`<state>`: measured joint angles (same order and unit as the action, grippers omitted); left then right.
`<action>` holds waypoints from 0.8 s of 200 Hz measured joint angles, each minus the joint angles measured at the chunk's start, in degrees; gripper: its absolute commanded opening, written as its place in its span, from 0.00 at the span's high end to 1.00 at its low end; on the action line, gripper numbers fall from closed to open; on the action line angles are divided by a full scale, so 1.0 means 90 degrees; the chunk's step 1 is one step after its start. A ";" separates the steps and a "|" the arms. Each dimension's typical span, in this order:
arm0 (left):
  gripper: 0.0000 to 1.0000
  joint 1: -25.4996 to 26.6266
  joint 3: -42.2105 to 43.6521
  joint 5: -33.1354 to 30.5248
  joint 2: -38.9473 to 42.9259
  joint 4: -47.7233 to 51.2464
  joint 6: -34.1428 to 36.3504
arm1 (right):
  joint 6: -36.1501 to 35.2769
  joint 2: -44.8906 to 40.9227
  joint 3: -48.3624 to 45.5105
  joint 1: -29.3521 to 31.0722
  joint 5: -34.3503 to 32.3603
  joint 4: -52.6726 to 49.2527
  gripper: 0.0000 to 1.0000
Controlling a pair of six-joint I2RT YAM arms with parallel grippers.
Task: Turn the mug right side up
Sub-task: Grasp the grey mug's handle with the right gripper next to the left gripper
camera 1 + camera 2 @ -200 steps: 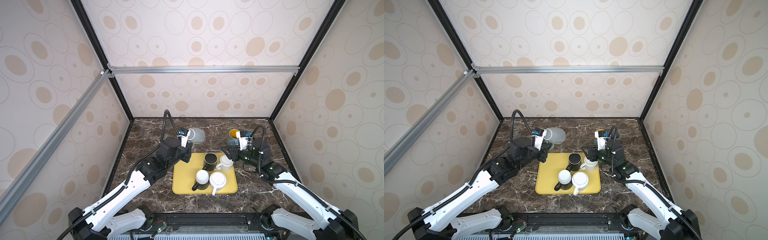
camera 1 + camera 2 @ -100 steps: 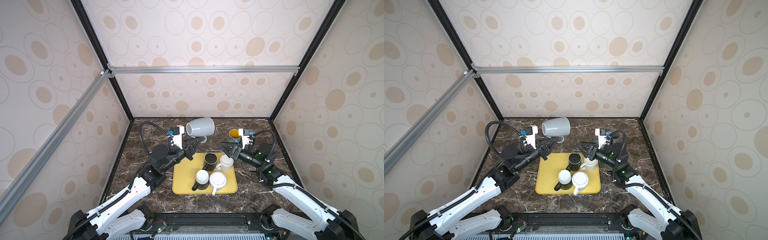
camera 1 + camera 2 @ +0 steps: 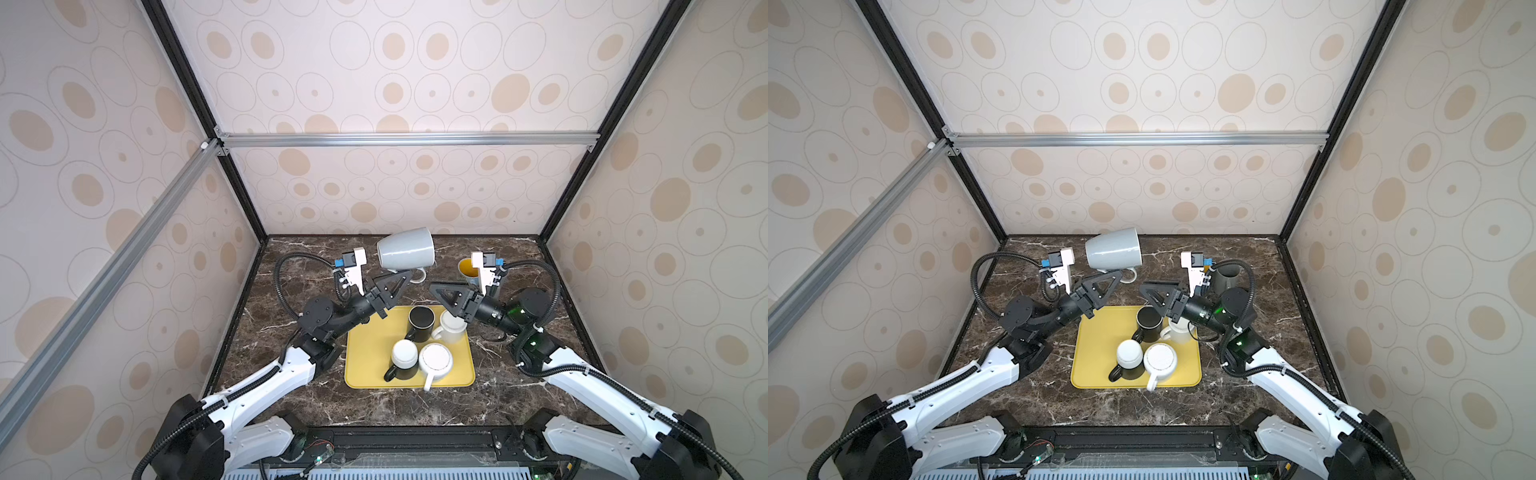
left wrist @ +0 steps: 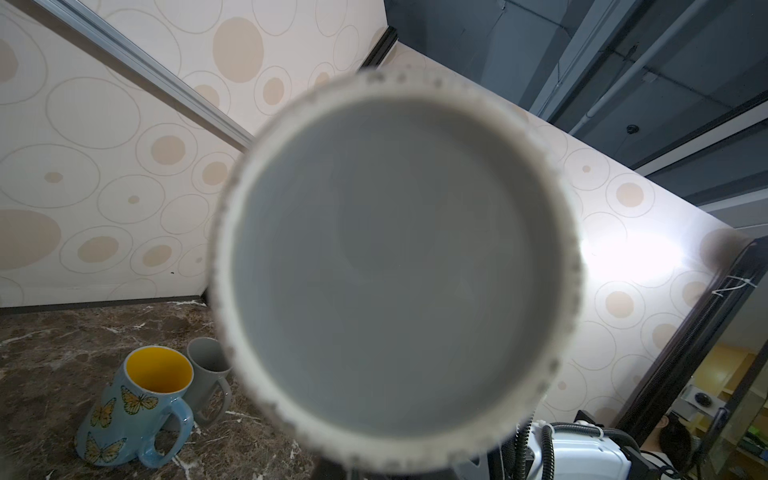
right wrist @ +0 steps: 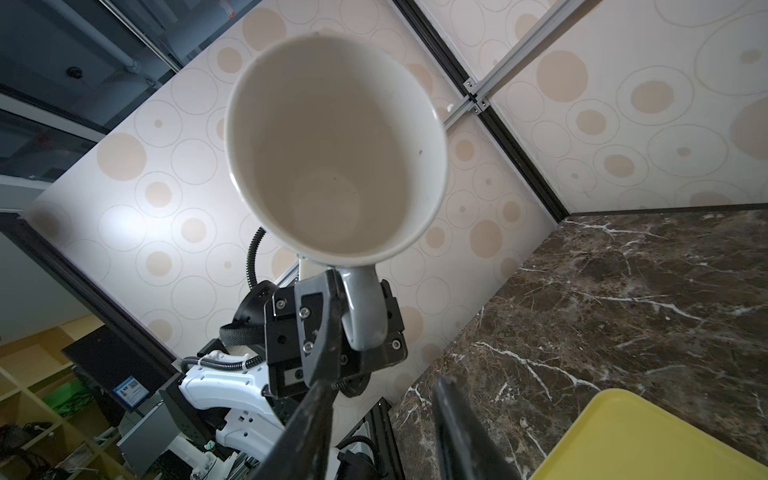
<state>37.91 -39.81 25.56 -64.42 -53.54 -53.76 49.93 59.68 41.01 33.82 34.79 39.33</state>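
- Left gripper [image 3: 404,275] is clamped on the handle [image 5: 365,309] of the grey mug [image 3: 406,248], which it holds in the air above the far part of the marble tabletop [image 3: 291,286], behind the yellow tray [image 3: 365,365].
- The mug lies on its side. Its mouth faces the right arm's camera, its unglazed base faces the left arm's, and its handle hangs underneath.
- Right gripper [image 3: 434,286] hovers with its jaws apart and nothing between them, near the held mug and above the tray's far edge, over a black mug [image 3: 420,320] and a white mug [image 3: 451,326].
- The turn looks about half done, and the right gripper should take the handle and bring the mouth up.
- With only the handle pinched, the heavy body could swing or slip, so the roll is best made slowly and with the grip kept firm.
- The mouth end passes closest to the right gripper, which should close on the handle before the left lets go.
- A bare stretch of marble looks the safest landing. Two upright mugs, a butterfly mug [image 4: 133,399] and a plain grey one [image 4: 205,365], stand at the back right.
- The mug should come down level, and the right jaws should part only once the base sits flat.
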 measured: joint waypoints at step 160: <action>1.00 0.0000 0.0070 0.0386 -0.0087 -0.0291 -0.0219 | -0.0189 0.0738 0.0772 0.0289 -0.0056 0.0066 0.74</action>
<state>37.91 -39.18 29.04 -65.21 -56.16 -55.72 48.23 66.32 47.97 36.42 34.28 39.92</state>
